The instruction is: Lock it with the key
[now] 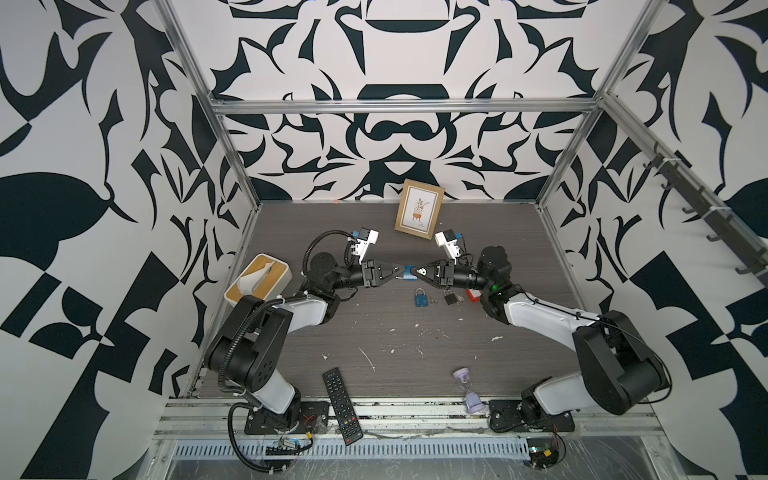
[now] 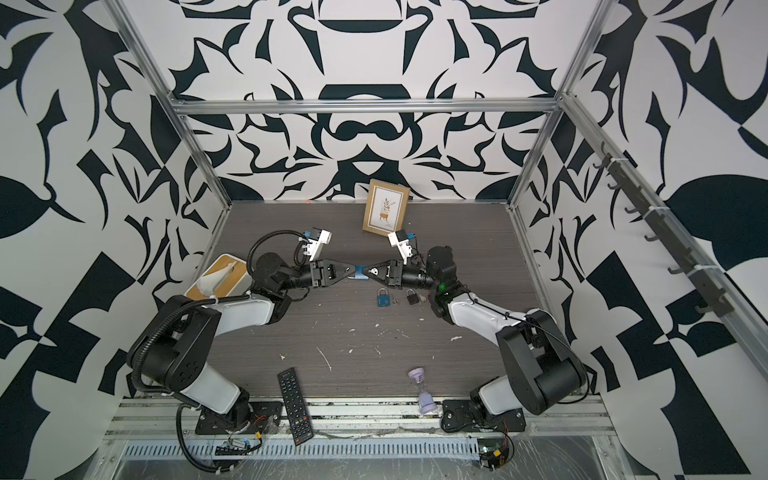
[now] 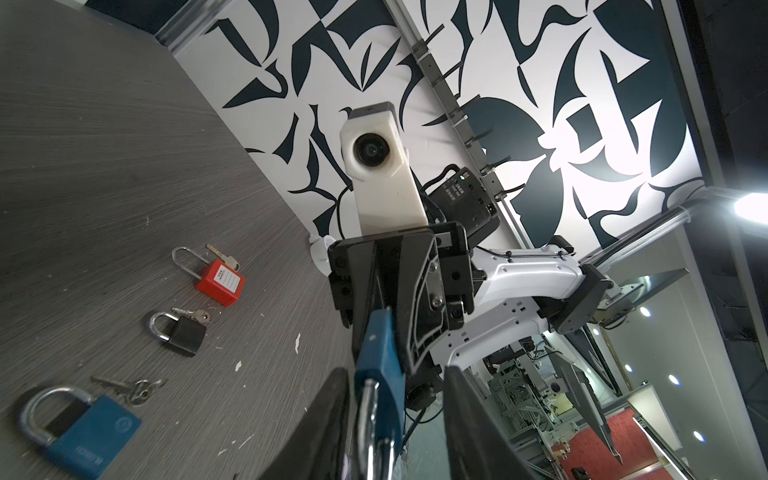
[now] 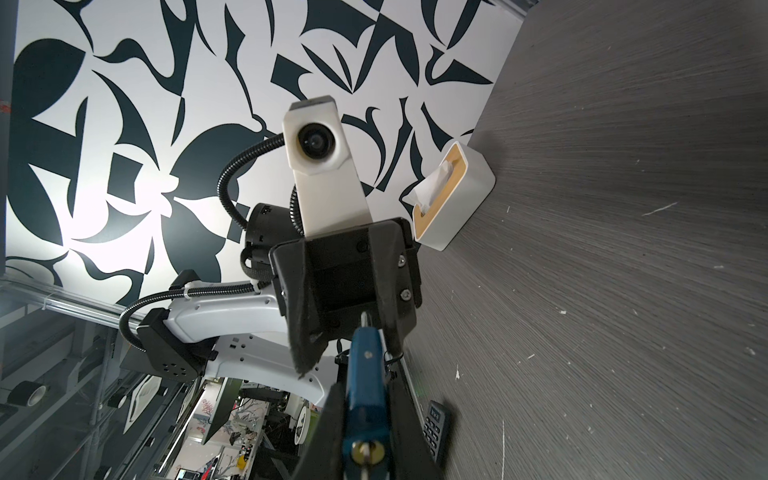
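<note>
My right pincer (image 1: 417, 273) was clamped tight on the body of the blue padlock (image 1: 409, 271), held in the air just in front of the picture frame (image 1: 419, 209), with the key (image 4: 365, 455) seated in its keyhole. My left pincer (image 1: 397, 274) stood partly open, its fingers on either side of the shackle (image 3: 370, 419) and not yet gripping. To do this well, I judged I should centre the shackle between those fingers, close firmly and press it straight into the body against a steady right grip, and only then turn the key.
</note>
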